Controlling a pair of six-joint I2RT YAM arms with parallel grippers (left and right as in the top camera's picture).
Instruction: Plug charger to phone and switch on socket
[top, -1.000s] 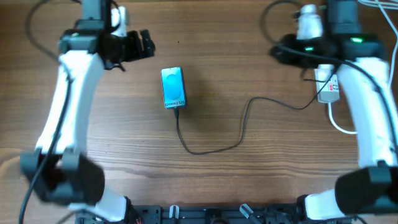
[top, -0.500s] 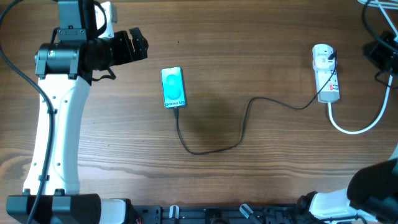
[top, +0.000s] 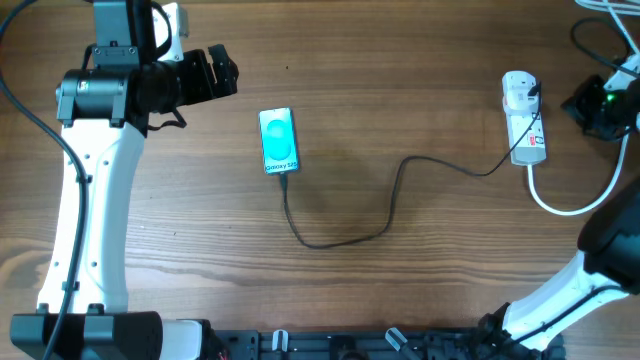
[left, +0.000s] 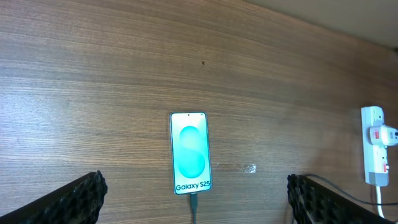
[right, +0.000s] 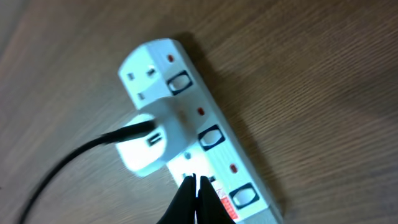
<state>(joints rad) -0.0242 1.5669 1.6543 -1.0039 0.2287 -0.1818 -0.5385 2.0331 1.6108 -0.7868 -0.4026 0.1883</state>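
There is one tabletop (top: 420, 290) carrying one phone (top: 278, 140), one black cable (top: 392, 200), one power strip (top: 523, 130) with three switches (right: 210, 135), one plug (right: 152, 140) and one white cord (top: 560, 211), plus two arms (top: 95, 180), each with one tool: left tool (top: 228, 72), right tool (right: 196, 193).

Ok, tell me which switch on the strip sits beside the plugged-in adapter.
The middle rocker switch of three, level with the white adapter; the end switch faces an empty outlet.
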